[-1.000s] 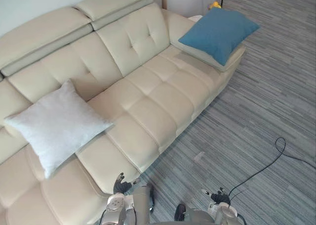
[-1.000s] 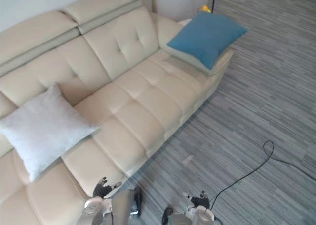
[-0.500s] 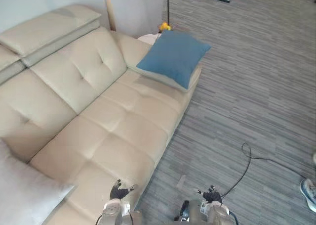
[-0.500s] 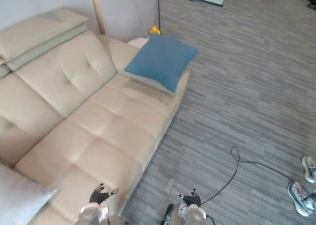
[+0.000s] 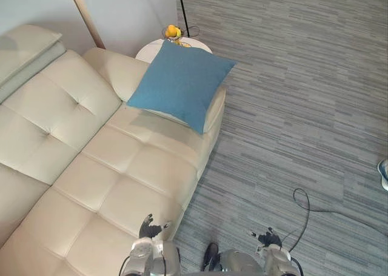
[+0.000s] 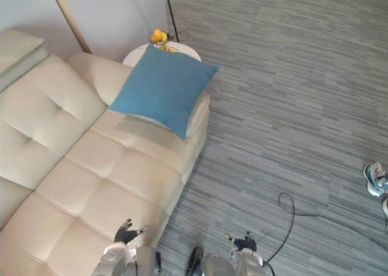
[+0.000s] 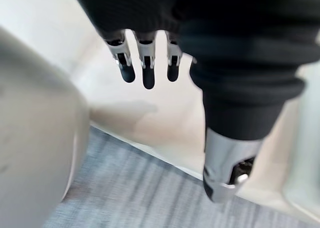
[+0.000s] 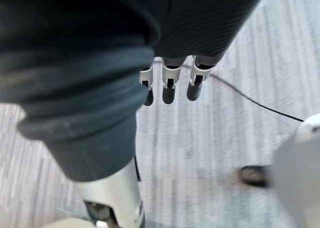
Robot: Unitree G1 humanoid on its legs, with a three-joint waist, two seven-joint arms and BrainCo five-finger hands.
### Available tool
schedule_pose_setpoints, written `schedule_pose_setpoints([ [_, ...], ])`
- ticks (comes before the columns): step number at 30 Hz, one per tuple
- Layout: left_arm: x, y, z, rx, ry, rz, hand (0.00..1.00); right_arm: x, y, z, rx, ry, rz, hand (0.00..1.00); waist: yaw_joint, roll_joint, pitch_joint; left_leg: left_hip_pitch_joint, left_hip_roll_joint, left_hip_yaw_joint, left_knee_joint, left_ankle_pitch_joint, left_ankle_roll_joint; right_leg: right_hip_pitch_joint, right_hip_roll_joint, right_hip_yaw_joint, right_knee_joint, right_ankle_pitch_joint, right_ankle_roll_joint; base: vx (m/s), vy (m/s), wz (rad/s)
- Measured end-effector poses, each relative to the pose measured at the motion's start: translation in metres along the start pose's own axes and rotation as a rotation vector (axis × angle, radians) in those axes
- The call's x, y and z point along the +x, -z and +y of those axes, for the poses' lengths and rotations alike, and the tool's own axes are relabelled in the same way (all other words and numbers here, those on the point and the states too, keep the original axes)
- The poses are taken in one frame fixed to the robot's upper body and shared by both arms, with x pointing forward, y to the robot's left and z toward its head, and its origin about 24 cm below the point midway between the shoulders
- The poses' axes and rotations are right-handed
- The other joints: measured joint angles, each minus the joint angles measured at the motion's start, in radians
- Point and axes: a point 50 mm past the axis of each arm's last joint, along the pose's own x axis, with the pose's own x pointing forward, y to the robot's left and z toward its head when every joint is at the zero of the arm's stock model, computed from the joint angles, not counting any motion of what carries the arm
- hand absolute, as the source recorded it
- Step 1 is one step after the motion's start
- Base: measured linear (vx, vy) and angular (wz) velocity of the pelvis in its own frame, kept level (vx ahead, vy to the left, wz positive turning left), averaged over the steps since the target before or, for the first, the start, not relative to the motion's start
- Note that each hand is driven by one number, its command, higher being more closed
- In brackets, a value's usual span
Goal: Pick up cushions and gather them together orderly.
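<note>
Left robot hand [image 5: 149, 228] hangs low by the front edge of the cream sofa [image 5: 91, 167] in the left eye view, and the right robot hand [image 5: 267, 236] hangs over the grey striped floor [image 5: 303, 106]. A blue cushion [image 5: 180, 85] leans on the sofa's far armrest, well apart from both hands. Right eye view: a shoe [image 6: 376, 178] lies on the floor at the right side. Left wrist view: fingers [image 7: 148, 77] straight, thumb apart, holding nothing, above the sofa's edge. Right wrist view: fingers [image 8: 169, 90] straight and empty, above the floor.
</note>
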Motion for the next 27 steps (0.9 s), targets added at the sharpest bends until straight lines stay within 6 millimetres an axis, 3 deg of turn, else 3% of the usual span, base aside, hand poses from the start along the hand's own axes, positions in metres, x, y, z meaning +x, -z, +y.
schedule_pose_setpoints([
  [1, 0.000, -0.002, -0.001, 0.001, 0.010, -0.006, 0.00, 0.001, -0.003, 0.001, 0.002, 0.001, -0.006, 0.00, 0.013, 0.007, 0.001, -0.030, -0.041, -0.007, -0.145, 0.039, 0.002, 0.041, 0.008, 0.028, -0.038, 0.000, 0.000, 0.46, -0.082, -0.95],
  [2, -0.001, 0.001, -0.003, 0.009, 0.020, 0.002, 0.00, 0.001, -0.003, -0.001, -0.001, 0.007, -0.006, 0.00, 0.025, 0.022, -0.006, -0.036, -0.037, -0.008, -0.269, 0.141, 0.022, 0.070, 0.036, 0.069, -0.075, -0.002, 0.013, 0.38, -0.031, -1.11],
  [3, -0.002, 0.005, -0.002, 0.012, 0.019, 0.014, 0.00, 0.001, -0.001, -0.001, -0.002, 0.006, 0.000, 0.00, 0.037, 0.032, -0.018, -0.034, -0.031, -0.008, -0.252, 0.207, 0.058, 0.095, 0.046, 0.104, -0.091, -0.022, 0.044, 0.33, 0.041, -1.07],
  [4, -0.004, 0.011, 0.002, 0.012, 0.009, 0.032, 0.00, -0.001, 0.001, 0.003, -0.002, -0.005, 0.008, 0.00, 0.040, 0.022, -0.040, -0.034, -0.034, -0.002, -0.227, 0.187, 0.090, 0.098, 0.036, 0.130, -0.072, -0.056, 0.063, 0.41, 0.052, -0.85],
  [5, -0.005, 0.015, 0.007, 0.012, -0.002, 0.040, 0.00, -0.003, 0.008, 0.003, -0.009, -0.005, 0.023, 0.00, 0.036, 0.006, -0.060, -0.017, -0.044, 0.024, -0.228, 0.153, 0.098, 0.090, 0.012, 0.152, -0.014, -0.100, 0.092, 0.56, 0.026, -0.80],
  [6, -0.005, 0.014, 0.007, 0.014, -0.002, 0.038, 0.00, -0.005, 0.018, -0.003, -0.023, 0.005, 0.051, 0.00, 0.039, -0.005, -0.060, 0.022, -0.039, 0.053, -0.237, 0.123, 0.102, 0.031, -0.007, 0.168, 0.161, -0.134, 0.148, 0.49, 0.010, -0.64],
  [7, -0.005, 0.015, 0.007, 0.015, -0.002, 0.041, 0.00, -0.005, 0.018, -0.002, -0.029, 0.000, 0.050, 0.00, 0.040, -0.005, -0.060, 0.038, -0.038, 0.055, -0.236, 0.112, 0.103, -0.014, -0.019, 0.165, 0.280, -0.138, 0.168, 0.56, 0.029, -0.47],
  [8, -0.004, 0.017, 0.011, 0.036, -0.004, 0.054, 0.00, -0.008, 0.028, -0.005, -0.048, -0.001, 0.075, 0.00, 0.027, -0.016, -0.054, 0.108, -0.042, 0.060, -0.235, 0.083, 0.108, -0.138, -0.082, 0.144, 0.627, -0.116, 0.267, 0.46, 0.036, -0.12],
  [9, -0.004, 0.018, 0.011, 0.044, -0.002, 0.059, 0.00, -0.007, 0.026, -0.005, -0.049, -0.003, 0.071, 0.00, 0.026, -0.019, -0.052, 0.131, -0.043, 0.059, -0.238, 0.079, 0.111, -0.156, -0.100, 0.135, 0.690, -0.117, 0.263, 0.56, 0.004, 0.04],
  [10, -0.005, 0.022, 0.012, 0.056, 0.000, 0.075, 0.00, -0.006, 0.025, -0.009, -0.060, 0.003, 0.069, 0.00, 0.023, -0.017, -0.050, 0.204, -0.039, 0.039, -0.253, 0.077, 0.112, -0.179, -0.154, 0.083, 0.784, -0.123, 0.239, 0.37, -0.023, 0.06],
  [11, -0.006, 0.023, 0.012, 0.056, 0.000, 0.079, 0.00, -0.006, 0.025, -0.010, -0.062, 0.003, 0.069, 0.00, 0.023, -0.014, -0.049, 0.235, -0.031, 0.034, -0.265, 0.077, 0.112, -0.184, -0.171, 0.059, 0.785, -0.132, 0.219, 0.43, -0.041, 0.09],
  [12, -0.006, 0.026, 0.012, 0.057, -0.001, 0.089, 0.00, -0.006, 0.025, -0.010, -0.065, 0.003, 0.072, 0.00, 0.020, 0.001, -0.041, 0.296, -0.010, 0.020, -0.300, 0.077, 0.112, -0.195, -0.192, 0.017, 0.739, -0.142, 0.193, 0.42, -0.064, 0.10],
  [16, -0.008, 0.031, 0.015, 0.052, -0.009, 0.107, 0.00, -0.002, 0.016, -0.008, -0.079, -0.018, 0.054, 0.00, 0.013, 0.009, -0.040, 0.386, 0.063, 0.013, -0.372, 0.067, 0.092, -0.328, -0.222, -0.004, 0.503, -0.098, 0.185, 0.45, -0.152, 0.15],
  [18, -0.008, 0.035, 0.016, 0.057, -0.012, 0.123, 0.00, 0.001, 0.011, -0.017, -0.116, -0.003, 0.045, 0.00, 0.003, 0.016, -0.036, 0.433, 0.094, -0.015, -0.387, 0.040, 0.045, -0.397, -0.186, 0.081, 0.323, 0.034, 0.181, 0.48, -0.279, 0.10],
  [19, -0.008, 0.035, 0.018, 0.061, -0.014, 0.125, 0.00, 0.001, 0.013, -0.018, -0.122, -0.001, 0.051, 0.00, 0.002, 0.013, -0.037, 0.439, 0.095, -0.021, -0.385, 0.035, 0.035, -0.397, -0.177, 0.100, 0.285, 0.070, 0.180, 0.48, -0.320, 0.27],
  [20, -0.009, 0.038, 0.023, 0.072, -0.024, 0.137, 0.00, -0.001, 0.019, -0.020, -0.122, -0.001, 0.065, 0.00, -0.006, -0.018, -0.052, 0.463, 0.088, -0.067, -0.375, 0.019, 0.008, -0.392, -0.167, 0.147, 0.222, 0.196, 0.159, 0.43, -0.313, 0.37],
  [21, -0.009, 0.040, 0.020, 0.067, -0.020, 0.151, 0.00, 0.001, 0.015, -0.027, -0.122, 0.014, 0.050, 0.00, -0.020, 0.005, -0.052, 0.474, 0.107, -0.101, -0.352, 0.011, -0.005, -0.393, -0.156, 0.138, 0.282, 0.170, 0.152, 0.61, -0.446, 0.47],
  [22, -0.011, 0.044, 0.014, 0.060, -0.003, 0.163, 0.00, 0.002, 0.011, -0.030, -0.149, 0.018, 0.039, 0.00, -0.027, 0.036, -0.070, 0.423, 0.137, -0.129, -0.262, 0.022, -0.023, -0.386, -0.138, 0.104, 0.293, 0.130, 0.133, 0.50, -0.361, 0.47],
  [23, -0.011, 0.042, 0.006, 0.035, 0.009, 0.156, 0.00, 0.003, 0.008, -0.036, -0.170, 0.029, 0.029, 0.00, -0.029, 0.063, -0.064, 0.314, 0.164, -0.167, -0.047, 0.075, -0.029, -0.346, -0.120, 0.058, 0.270, 0.096, 0.119, 0.44, -0.351, 0.51],
  [25, -0.009, 0.037, 0.004, 0.021, 0.008, 0.139, 0.00, 0.003, 0.011, -0.037, -0.173, 0.036, 0.041, 0.00, -0.021, 0.080, -0.042, 0.157, 0.212, -0.166, 0.258, 0.184, -0.002, -0.253, -0.087, 0.013, 0.208, 0.068, 0.091, 0.47, -0.359, 0.63],
  [26, -0.008, 0.033, 0.007, 0.027, 0.002, 0.120, 0.00, 0.002, 0.014, -0.036, -0.179, 0.037, 0.055, 0.00, -0.017, 0.084, -0.033, 0.074, 0.241, -0.132, 0.379, 0.134, -0.005, -0.171, -0.064, -0.015, 0.152, 0.059, 0.077, 0.42, -0.272, 0.49],
  [27, -0.007, 0.030, 0.007, 0.030, 0.002, 0.108, 0.00, 0.001, 0.018, -0.036, -0.181, 0.036, 0.070, 0.00, -0.015, 0.077, -0.029, 0.052, 0.238, -0.109, 0.390, 0.117, -0.005, -0.137, -0.061, -0.025, 0.131, 0.058, 0.075, 0.39, -0.234, 0.38],
])
